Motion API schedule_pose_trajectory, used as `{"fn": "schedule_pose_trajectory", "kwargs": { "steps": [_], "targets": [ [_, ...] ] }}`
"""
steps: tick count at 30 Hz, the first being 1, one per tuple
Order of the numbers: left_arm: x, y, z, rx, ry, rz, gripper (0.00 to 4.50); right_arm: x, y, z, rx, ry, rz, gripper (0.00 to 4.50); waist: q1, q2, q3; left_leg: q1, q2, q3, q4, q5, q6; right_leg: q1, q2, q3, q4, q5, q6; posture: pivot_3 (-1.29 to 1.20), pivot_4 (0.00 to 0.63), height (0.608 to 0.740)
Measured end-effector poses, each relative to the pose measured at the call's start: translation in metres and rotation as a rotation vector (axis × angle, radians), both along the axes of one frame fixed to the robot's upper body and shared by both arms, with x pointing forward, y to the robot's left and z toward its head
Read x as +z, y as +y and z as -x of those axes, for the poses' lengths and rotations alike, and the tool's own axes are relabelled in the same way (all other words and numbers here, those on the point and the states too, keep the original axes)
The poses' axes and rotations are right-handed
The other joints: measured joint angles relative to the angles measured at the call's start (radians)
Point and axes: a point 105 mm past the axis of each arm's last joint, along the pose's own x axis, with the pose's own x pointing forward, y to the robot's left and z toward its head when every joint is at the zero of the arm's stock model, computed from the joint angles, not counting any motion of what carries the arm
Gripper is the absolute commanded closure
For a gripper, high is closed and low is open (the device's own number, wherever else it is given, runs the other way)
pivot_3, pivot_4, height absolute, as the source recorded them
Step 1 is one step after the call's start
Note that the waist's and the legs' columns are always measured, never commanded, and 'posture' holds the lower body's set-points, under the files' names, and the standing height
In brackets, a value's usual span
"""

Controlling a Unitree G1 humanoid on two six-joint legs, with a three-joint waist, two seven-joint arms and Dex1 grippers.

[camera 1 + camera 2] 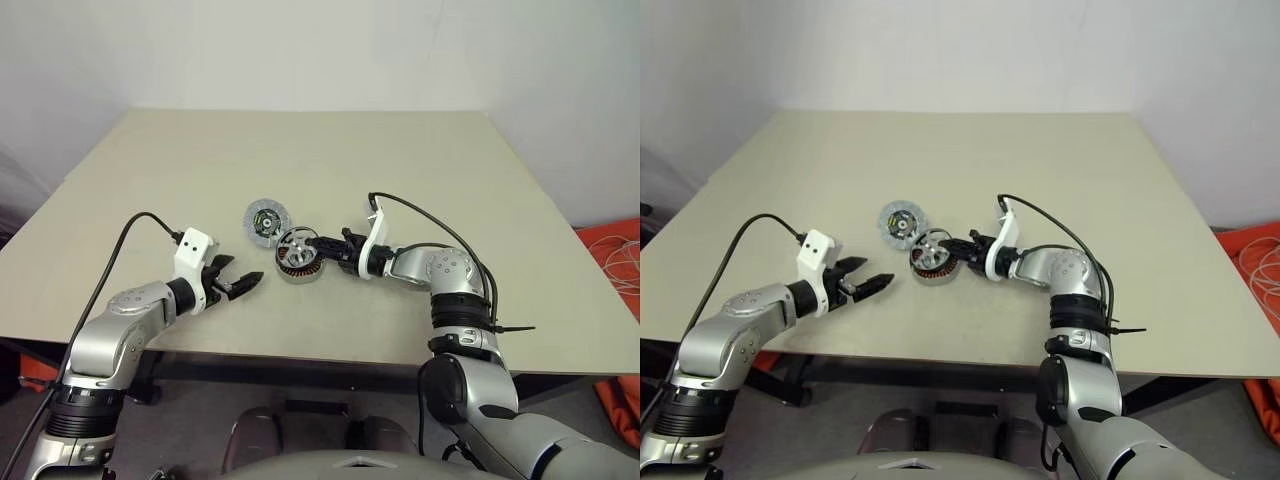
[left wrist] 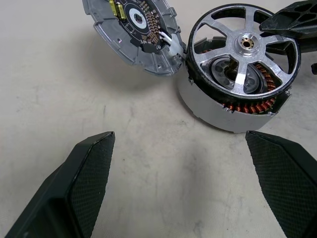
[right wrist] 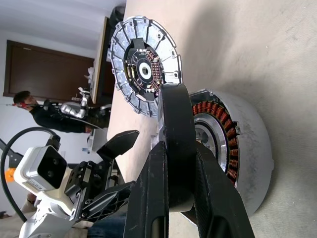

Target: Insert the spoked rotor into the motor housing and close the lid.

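Right gripper (image 1: 322,243) pinches the rotor (image 2: 244,47) tilted on the housing (image 2: 223,111); left gripper (image 1: 247,283) wide open.

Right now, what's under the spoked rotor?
The motor housing. The spoked rotor sits tilted on its top, pinched at the rim by the right gripper. Copper windings and the silver hub show through the spokes. Its rim hides the far windings.

motor housing (image 1: 297,264): on the bench (image 1: 480,200), near its middle
spoked rotor (image 2: 245,46): tilted on top of the housing, partly in it
lid (image 1: 267,220): just behind-left of the housing, touching it
left pincer (image 1: 243,284): left of the housing, apart
right pincer (image 1: 318,243): right of the housing, clamped on the rotor's rim
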Motion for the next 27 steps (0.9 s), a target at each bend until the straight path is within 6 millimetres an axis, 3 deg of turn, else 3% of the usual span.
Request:
{"fn": "schedule_pose_trajectory", "kwargs": {
  "steps": [27],
  "targets": [
    [-0.0012,0.0020,-0.0008,0.004,-0.003,-0.007,0.00,-0.0030,0.0016,0.0073,-0.002,0.005,-0.006,4.13,-0.001,0.000,0.000,0.001,0.000,0.000,0.000,0.000,0.000,0.000,0.000,0.000,0.000,0.000,0.000,0.00,0.000,0.740]
  ]
}}
